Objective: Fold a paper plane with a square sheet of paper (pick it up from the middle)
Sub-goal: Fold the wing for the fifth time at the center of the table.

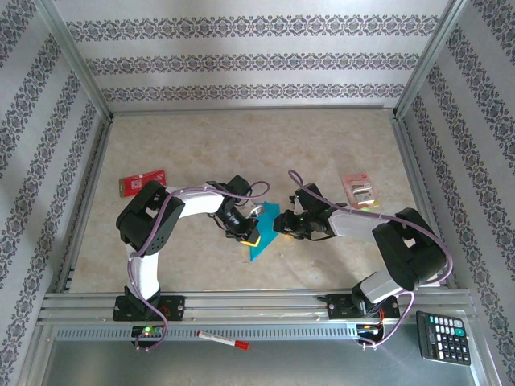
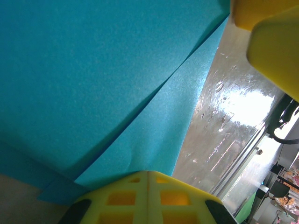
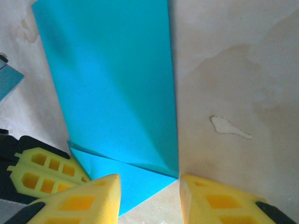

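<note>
The teal-blue sheet of paper (image 1: 259,244) lies mid-table, folded into a narrow creased wedge with overlapping layers (image 3: 117,84). My left gripper (image 1: 249,236) is shut, and its yellow tips (image 2: 148,175) rest on the paper (image 2: 93,70), which dimples just ahead of them. I cannot tell whether any paper is caught between the fingers. My right gripper (image 1: 279,223) is open, and its fingers (image 3: 93,198) straddle the corner on the paper's right edge (image 3: 176,176) without touching it. The left gripper's finger (image 3: 42,170) shows at that view's lower left.
A red-and-white card (image 1: 142,182) lies at the left and a small packet (image 1: 360,191) at the right. A calculator (image 1: 442,336) and a red marker (image 1: 224,341) sit in front of the base rail. The beige tabletop (image 1: 241,145) is walled on three sides.
</note>
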You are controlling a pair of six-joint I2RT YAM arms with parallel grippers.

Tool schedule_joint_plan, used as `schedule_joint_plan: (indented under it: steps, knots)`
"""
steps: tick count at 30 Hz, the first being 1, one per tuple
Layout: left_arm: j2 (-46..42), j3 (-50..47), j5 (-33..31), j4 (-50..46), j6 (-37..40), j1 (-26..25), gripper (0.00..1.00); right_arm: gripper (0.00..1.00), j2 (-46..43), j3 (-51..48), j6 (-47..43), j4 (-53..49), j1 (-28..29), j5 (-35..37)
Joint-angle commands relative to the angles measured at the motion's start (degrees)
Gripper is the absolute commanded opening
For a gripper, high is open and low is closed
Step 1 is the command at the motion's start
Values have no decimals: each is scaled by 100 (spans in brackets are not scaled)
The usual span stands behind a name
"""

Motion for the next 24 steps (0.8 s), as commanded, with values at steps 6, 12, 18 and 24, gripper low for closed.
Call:
schedule_joint_plan:
  steps: [6, 12, 18, 24]
  knots:
    - [-26, -44, 40, -102, 77, 59, 5, 38, 275, 62, 73, 303, 118, -129]
    - [-15, -49, 42, -89, 72, 58, 5, 37, 311, 84, 274, 633, 118, -372]
    - [-38, -57, 37, -84, 72, 59, 5, 35, 392, 172, 335, 726, 118, -491]
    - [-53, -70, 28, -77, 64, 59, 5, 35, 417, 208, 348, 742, 92, -540]
